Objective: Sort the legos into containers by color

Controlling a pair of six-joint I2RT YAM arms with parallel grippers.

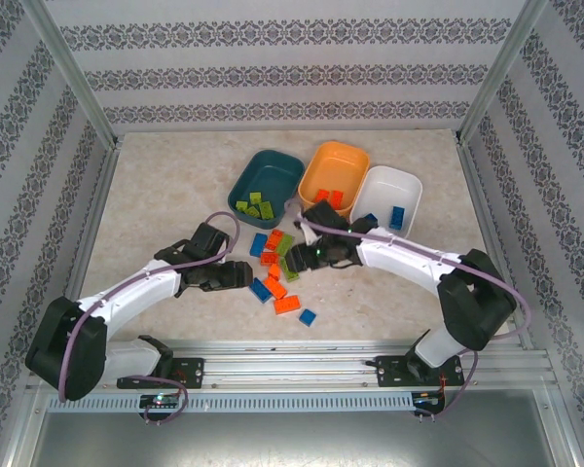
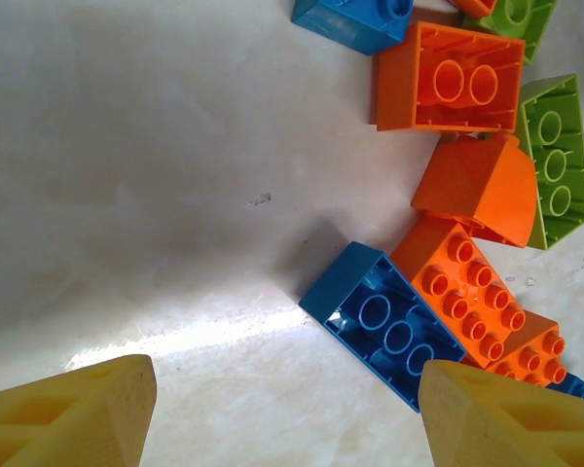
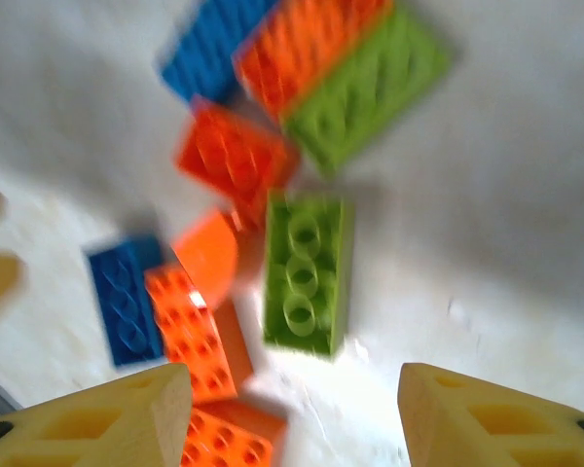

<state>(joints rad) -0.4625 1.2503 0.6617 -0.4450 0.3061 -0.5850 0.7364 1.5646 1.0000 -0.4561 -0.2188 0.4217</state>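
A pale marbled bench is enclosed by patterned walls. The left pincer is seen released, its yellow fingers spread wide and nothing held. A blue brick lies on the bench just beyond them, touching an orange brick. The right pincer is likewise released and empty, with a lime green brick lying ahead of it. The two pincers are set at opposite sides of the loose legos in the middle of the bench. Further back, three trays are lined up side by side. Green bricks are held in the teal tray, orange ones in the orange tray, and blue ones in the white tray.
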